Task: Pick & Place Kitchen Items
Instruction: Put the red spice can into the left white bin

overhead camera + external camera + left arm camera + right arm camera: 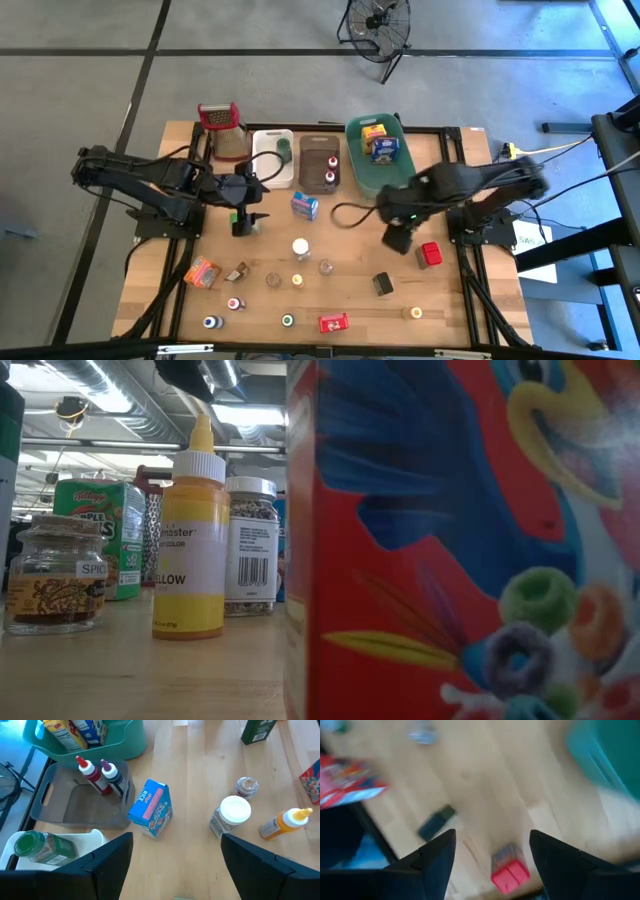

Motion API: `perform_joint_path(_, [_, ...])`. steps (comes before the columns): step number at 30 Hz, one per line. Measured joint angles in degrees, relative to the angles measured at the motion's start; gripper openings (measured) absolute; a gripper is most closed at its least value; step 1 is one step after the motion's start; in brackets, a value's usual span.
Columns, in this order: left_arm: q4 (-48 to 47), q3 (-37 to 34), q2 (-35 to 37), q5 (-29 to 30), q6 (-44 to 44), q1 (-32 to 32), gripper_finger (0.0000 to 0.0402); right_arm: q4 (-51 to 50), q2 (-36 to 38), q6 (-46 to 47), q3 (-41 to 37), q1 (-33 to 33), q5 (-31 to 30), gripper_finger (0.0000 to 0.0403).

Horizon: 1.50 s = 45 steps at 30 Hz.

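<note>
The kitchen items stand scattered over the wooden table (150,300). Among them are a blue box (150,810), a white-capped jar (232,815), a yellow bottle (285,822), a red box (510,875) and a dark box (436,822). My left gripper (245,222) hangs open above the table, left of the blue box (305,206), with nothing between its fingers (177,837). My right gripper (398,238) hovers open over the right part of the table, just left of the red box (431,254), and is also empty (492,832).
Along the far edge stand a steel grater (222,128), a white bin (272,150), a brown bin (312,150) holding two bottles, and a teal bin (357,165) holding boxes. A big red cereal box (460,540) fills the low view's right half.
</note>
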<state>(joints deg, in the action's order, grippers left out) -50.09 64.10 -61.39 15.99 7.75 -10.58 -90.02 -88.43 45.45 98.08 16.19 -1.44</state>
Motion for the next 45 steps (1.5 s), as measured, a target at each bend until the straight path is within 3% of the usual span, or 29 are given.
perform_joint_path(7, [0.0,0.0,0.0,1.2,-0.4,-0.3,0.0299,3.2,13.4,23.6,-21.2,1.0,0.8,0.0257])
perform_joint_path(16, [0.1,0.0,0.0,5.1,-0.2,-0.3,0.0299,12.0,15.8,24.6,-36.9,2.0,9.4,0.0257])
perform_joint_path(32, [0.1,0.0,0.0,5.0,-0.9,-0.3,0.0299,18.6,15.8,21.1,-39.5,2.0,8.7,0.027])
perform_joint_path(38, [0.7,-0.4,0.0,5.0,-2.6,-0.3,0.0299,18.1,15.8,25.1,-39.5,3.6,8.5,0.0288])
perform_joint_path(45, [6.3,-6.7,0.0,4.9,-8.7,-0.3,0.0299,15.4,15.8,37.3,-39.5,9.9,10.6,0.0295])
